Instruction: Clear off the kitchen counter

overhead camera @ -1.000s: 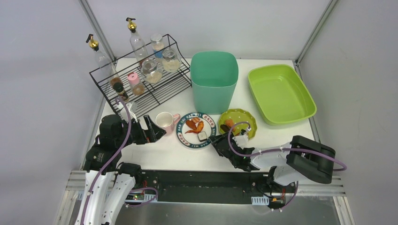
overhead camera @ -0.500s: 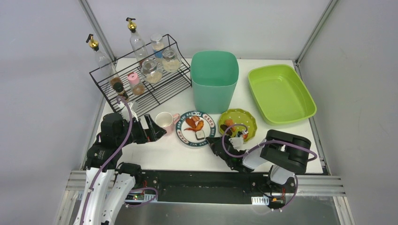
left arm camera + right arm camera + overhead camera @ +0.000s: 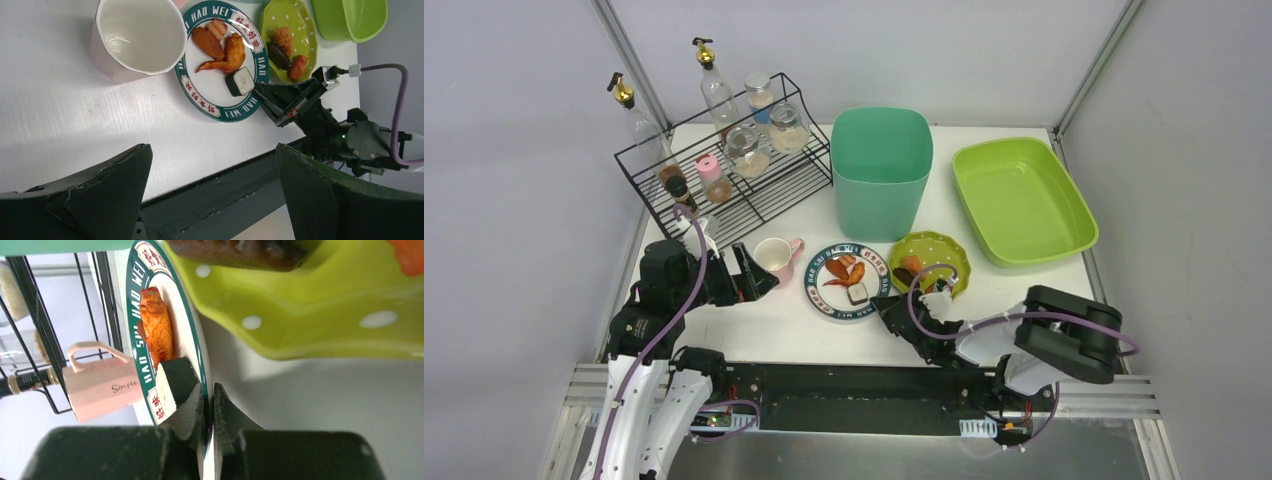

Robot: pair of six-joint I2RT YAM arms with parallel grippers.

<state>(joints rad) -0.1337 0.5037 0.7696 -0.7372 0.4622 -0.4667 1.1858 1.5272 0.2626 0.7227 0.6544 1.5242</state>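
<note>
Where the kitchen counter (image 3: 784, 325) lies white beneath everything, items run: black wire rack (image 3: 769, 190), rear left; left gripper (image 3: 754, 272), jaws spread and holding nothing, just beside the pink mug (image 3: 774, 257); lettered plate (image 3: 814, 286) of food; right gripper (image 3: 209, 395) pinching that plate's near rim; dotted green dish (image 3: 952, 262) just beside it; teal bin (image 3: 880, 175) behind; lime-green tray (image 3: 1024, 200), far right.
</note>
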